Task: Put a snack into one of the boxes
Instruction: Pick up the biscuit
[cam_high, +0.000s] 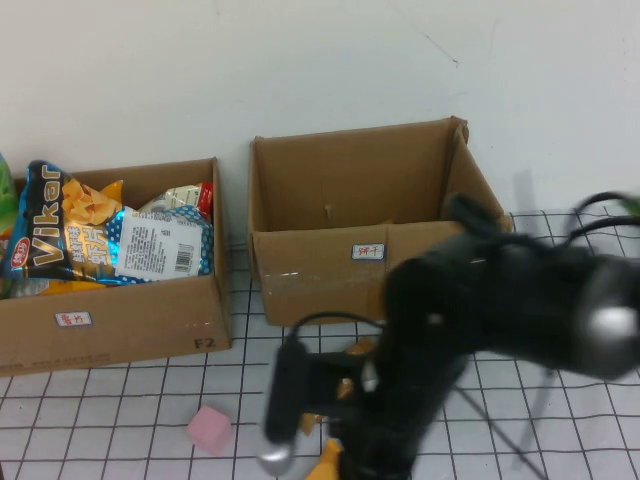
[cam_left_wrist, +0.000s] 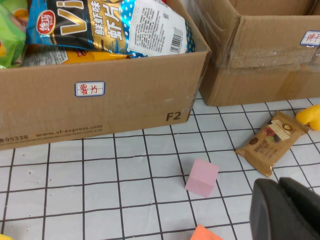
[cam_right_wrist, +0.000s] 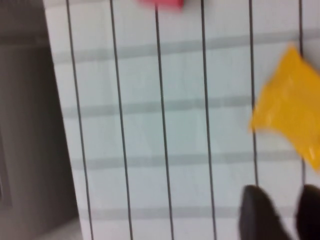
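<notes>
Two brown lidless boxes stand at the back. The smaller left box holds several snack bags, with a Viker chip bag on top. The larger taped right box looks empty. Both also show in the left wrist view, the left box and the right box. A brown snack packet lies flat on the grid mat in front of the right box. My left gripper is shut and empty, short of the packet. My right gripper is open and empty above the mat, near a yellow packet. The right arm is blurred.
A pink cube lies on the mat in front of the left box, also in the left wrist view. An orange block lies nearer to me. A yellow item lies beside the right arm.
</notes>
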